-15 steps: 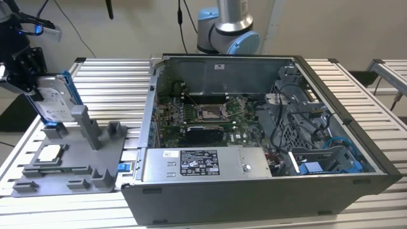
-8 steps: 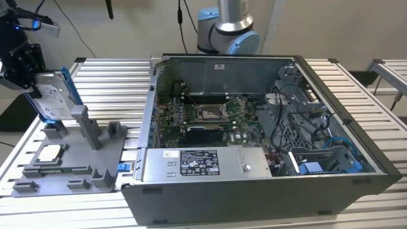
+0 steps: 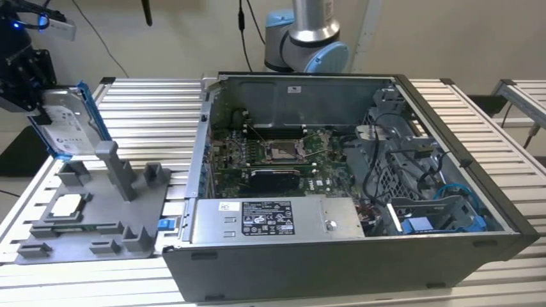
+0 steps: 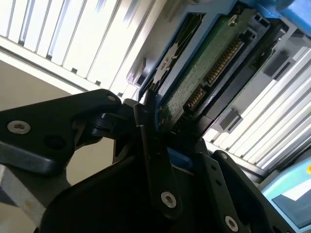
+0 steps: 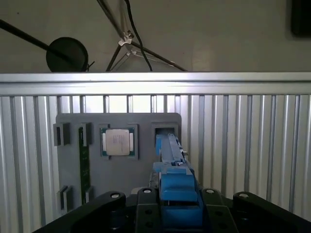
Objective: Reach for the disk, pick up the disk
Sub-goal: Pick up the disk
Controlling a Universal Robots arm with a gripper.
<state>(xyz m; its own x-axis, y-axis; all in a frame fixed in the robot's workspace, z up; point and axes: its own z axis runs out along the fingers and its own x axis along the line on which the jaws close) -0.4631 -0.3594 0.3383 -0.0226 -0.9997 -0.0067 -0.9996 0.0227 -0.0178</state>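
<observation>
Exterior view: the gripper (image 3: 36, 105) hangs at the exterior view's far left, above the left edge of the worktop (image 3: 145, 109), its black body angled downward. Its fingers are pressed against the two flat faces of the disk (image 3: 70, 125), pinching it by the upper end. The disk stands on edge, slightly tilted, with its labelled silver face and blue carrier frame turned toward the camera.

In the second wrist view the gripper (image 4: 163, 126) clamps the blue-framed edge, and the disk's (image 4: 204, 63) green circuit-board side and connector are exposed. In the first wrist view the gripper (image 5: 177, 204) looks down along the disk (image 5: 170, 150), whose lower end lies over a slot in the grey fixture tray (image 5: 146, 170); whether it touches the slot cannot be told.

A processor chip (image 5: 116, 141) sits in the next recess. To the right of the grey fixture tray (image 3: 145, 211) in the exterior view stands the open computer case (image 3: 341, 256), with the arm's base (image 3: 307, 38) behind it.
</observation>
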